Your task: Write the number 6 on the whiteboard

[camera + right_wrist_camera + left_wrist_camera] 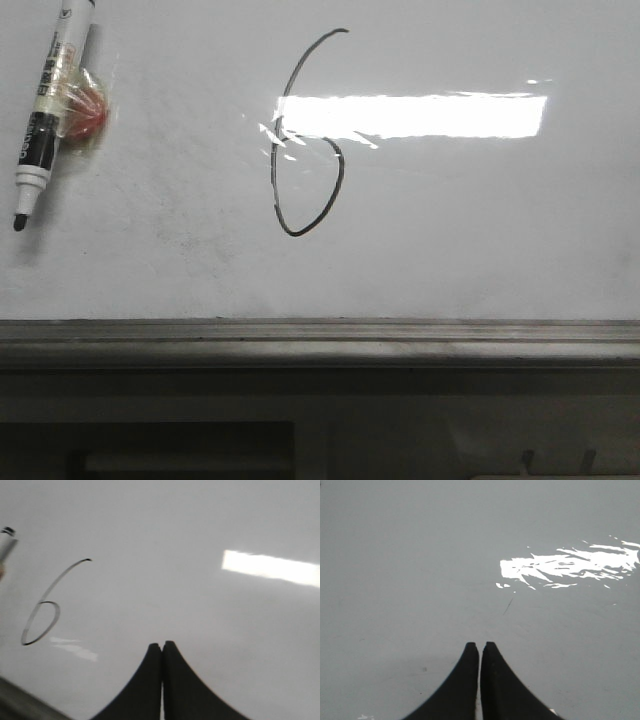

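A thin black number 6 [283, 190] is drawn near the middle of the whiteboard [480, 230]. It also shows in the right wrist view [37, 620], to one side of my right gripper [162, 644], which is shut and empty over bare board [200, 580]. My left gripper [480, 644] is shut and empty over bare board [410, 570]. A marker pen [45, 120] lies uncapped at the board's far left, tip toward the front edge, with a taped red lump [85, 112] on its side. Its end shows in the right wrist view [6, 542]. Neither gripper shows in the front view.
A grey ledge strip [320, 340] runs along the board's front edge. A bright rectangular light glare [410, 115] crosses the 6's upper loop. Glare also shows in the left wrist view [565, 567] and the right wrist view [270, 567].
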Tool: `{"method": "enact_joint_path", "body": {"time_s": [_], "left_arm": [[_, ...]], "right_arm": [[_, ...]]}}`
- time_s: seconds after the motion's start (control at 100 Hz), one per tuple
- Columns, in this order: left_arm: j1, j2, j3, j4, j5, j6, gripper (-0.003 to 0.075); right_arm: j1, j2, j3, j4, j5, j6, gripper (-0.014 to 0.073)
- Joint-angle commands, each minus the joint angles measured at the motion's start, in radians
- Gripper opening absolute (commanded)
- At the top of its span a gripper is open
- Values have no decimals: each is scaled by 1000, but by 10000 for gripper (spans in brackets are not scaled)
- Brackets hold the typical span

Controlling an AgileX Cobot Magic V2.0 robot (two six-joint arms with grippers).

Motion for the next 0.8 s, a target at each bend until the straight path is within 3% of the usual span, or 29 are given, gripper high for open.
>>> {"method": "enact_joint_path", "body": {"time_s": [0.0, 0.06, 0.17, 0.31, 0.49, 0.79], "left_arm": [[1, -31, 49, -9, -71, -7, -20], [1, -31, 49, -9, -71, -7, -20], [1, -31, 49, -9, -71, -7, -20], [1, -31, 49, -9, -71, -7, -20], [1, -31, 49, -9, -71, -7, -20], [1, -31, 49, -9, -71, -7, -20]], "right_arm": [[-36, 11, 7, -235, -191, 157, -65], [-72, 11, 46, -306, -258, 196, -65], [-159, 9, 110, -319, -289, 205, -65], [-227, -45, 169, -495, -283, 360, -65], [-268, -89, 211, -474, -205, 364, -65], [-271, -89, 211, -489, -191, 364, -65]]}}
